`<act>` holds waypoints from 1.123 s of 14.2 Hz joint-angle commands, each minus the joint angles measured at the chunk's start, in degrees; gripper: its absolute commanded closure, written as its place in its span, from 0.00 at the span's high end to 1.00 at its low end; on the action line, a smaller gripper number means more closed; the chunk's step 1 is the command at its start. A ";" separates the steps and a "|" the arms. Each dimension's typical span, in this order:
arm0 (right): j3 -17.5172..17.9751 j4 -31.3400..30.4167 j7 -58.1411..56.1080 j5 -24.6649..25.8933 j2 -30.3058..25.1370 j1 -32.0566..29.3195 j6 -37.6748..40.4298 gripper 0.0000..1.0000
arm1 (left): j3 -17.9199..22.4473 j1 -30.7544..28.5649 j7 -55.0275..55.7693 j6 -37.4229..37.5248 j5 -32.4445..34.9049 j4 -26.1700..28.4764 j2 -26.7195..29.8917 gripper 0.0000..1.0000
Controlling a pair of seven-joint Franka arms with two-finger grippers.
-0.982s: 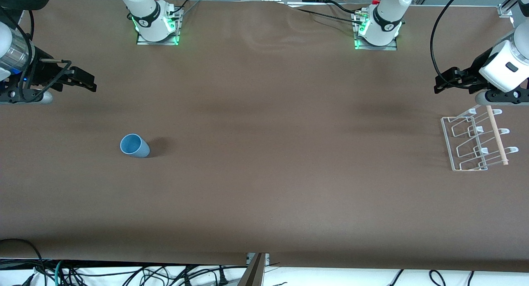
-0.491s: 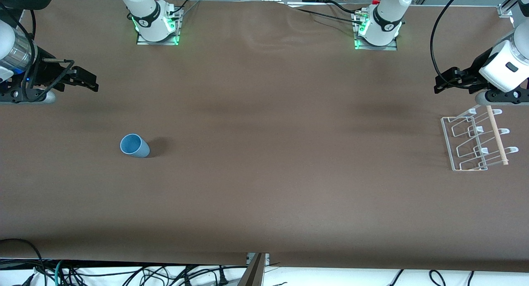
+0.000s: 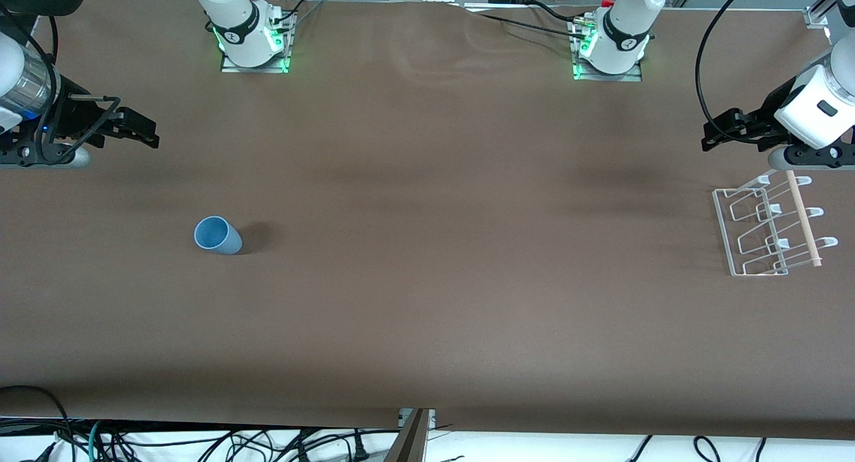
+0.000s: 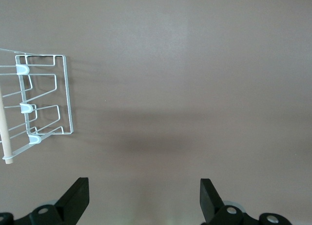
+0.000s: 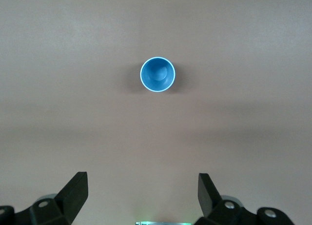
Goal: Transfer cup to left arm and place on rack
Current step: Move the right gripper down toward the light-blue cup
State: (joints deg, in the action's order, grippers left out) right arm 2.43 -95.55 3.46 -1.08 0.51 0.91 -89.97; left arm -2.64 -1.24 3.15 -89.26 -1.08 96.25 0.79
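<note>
The light-blue cup [image 3: 217,235] stands upright, mouth up, on the brown table toward the right arm's end; the right wrist view shows it from above [image 5: 157,74]. My right gripper [image 3: 139,129] is open and empty, up in the air over the table's right-arm end, apart from the cup. The white wire rack [image 3: 768,225] with its pale wooden rod lies toward the left arm's end and shows in the left wrist view [image 4: 36,108]. My left gripper [image 3: 716,133] is open and empty, over the table beside the rack.
Both arm bases [image 3: 254,38] [image 3: 611,45] stand along the table's edge farthest from the front camera. Loose cables [image 3: 200,442] hang below the table's nearest edge. Brown tabletop [image 3: 454,248] stretches between cup and rack.
The right gripper has shifted very slightly toward the table's middle. The cup, the rack and the left arm have not moved.
</note>
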 commanded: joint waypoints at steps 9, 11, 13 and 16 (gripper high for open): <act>-0.05 0.28 -1.25 1.95 5.00 -0.03 -1.07 1.00 | -0.18 0.09 0.37 1.19 0.20 -1.51 -0.62 1.00; -0.40 0.19 -4.76 5.99 8.52 -0.73 -4.41 1.00 | -0.26 0.18 0.37 1.11 0.20 -1.51 -0.62 1.00; -0.49 0.19 -6.96 6.00 12.30 -2.84 -9.06 1.00 | -0.26 0.36 0.37 1.11 0.20 -1.51 -0.62 1.00; -0.49 0.19 -8.90 5.74 17.14 -4.07 -13.90 1.00 | -0.26 0.27 0.37 1.11 0.20 -1.51 -0.62 1.00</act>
State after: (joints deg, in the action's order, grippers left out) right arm 1.50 -96.21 -3.65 4.16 15.25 -2.14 -101.84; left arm -2.92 -1.12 3.15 -89.26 -1.08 96.24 0.79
